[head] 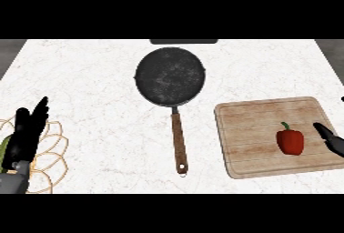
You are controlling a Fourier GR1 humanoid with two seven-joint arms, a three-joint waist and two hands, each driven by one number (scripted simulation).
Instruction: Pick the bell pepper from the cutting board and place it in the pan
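Note:
A red bell pepper (290, 141) with a green stem lies on the right part of a wooden cutting board (259, 136). A dark round pan (169, 76) sits at the counter's middle back, its wooden handle (178, 143) pointing toward me. My right hand (329, 139) enters from the right edge, fingers straight, a short gap to the right of the pepper and not touching it. At the left edge my left hand (27, 134) rests open with its fingers up.
A wire basket-like object (50, 154) lies under and beside the left hand, with something green at the far left edge. A dark object (183, 41) sits at the counter's back edge. The white marble counter (101, 113) stretches between pan and left hand.

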